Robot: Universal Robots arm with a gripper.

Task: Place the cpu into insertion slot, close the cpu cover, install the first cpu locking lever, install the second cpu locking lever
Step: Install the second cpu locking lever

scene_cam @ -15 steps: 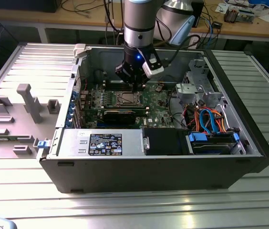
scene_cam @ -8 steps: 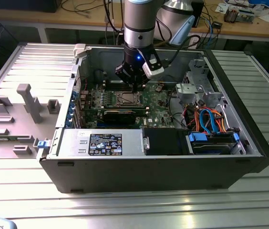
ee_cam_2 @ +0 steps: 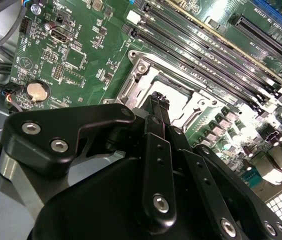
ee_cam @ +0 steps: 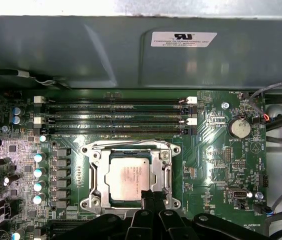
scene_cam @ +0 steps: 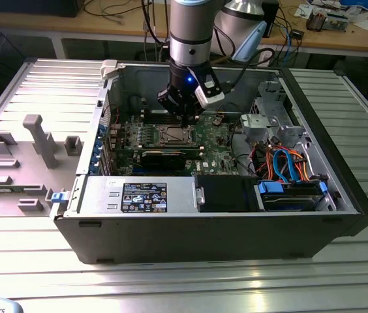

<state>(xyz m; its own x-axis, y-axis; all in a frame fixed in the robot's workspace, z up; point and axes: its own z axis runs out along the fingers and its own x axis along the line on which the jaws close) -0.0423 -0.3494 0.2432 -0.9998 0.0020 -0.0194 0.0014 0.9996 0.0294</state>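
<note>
Fingers [ee_cam_2: 157,112] of mine are drawn narrow, tips together with no gap that I can see between them. I cannot tell whether anything thin is pinched there. My gripper [scene_cam: 184,120] hangs straight down into the open case [scene_cam: 203,235], in the upper middle of the exterior view, right over the slot [scene_cam: 173,135].

In the first wrist view the cpu [ee_cam: 127,176] lies flat in the slot, silver top up. The cover [ee_cam: 97,170] is down around it, framing the chip on all four sides. My gripper [ee_cam: 148,194] hovers over the right part of the slot. A thin wire lever [ee_cam: 126,144] runs along the cover's edge beside the memory slots. Whether it is latched I cannot tell. A coin cell [ee_cam: 239,128] sits on the board, well apart from the slot.

The case holds the green board [scene_cam: 213,140] against its floor. A long black card [scene_cam: 164,156] stands just in front of the slot. A silver box [scene_cam: 138,195] with a label sits along the near wall. Orange and blue cables [scene_cam: 285,163] fill the corner at the exterior view's right.

The case rests on a ribbed metal table [scene_cam: 314,261]. Grey blocks [scene_cam: 37,140] stand on a panel at the exterior view's left.
</note>
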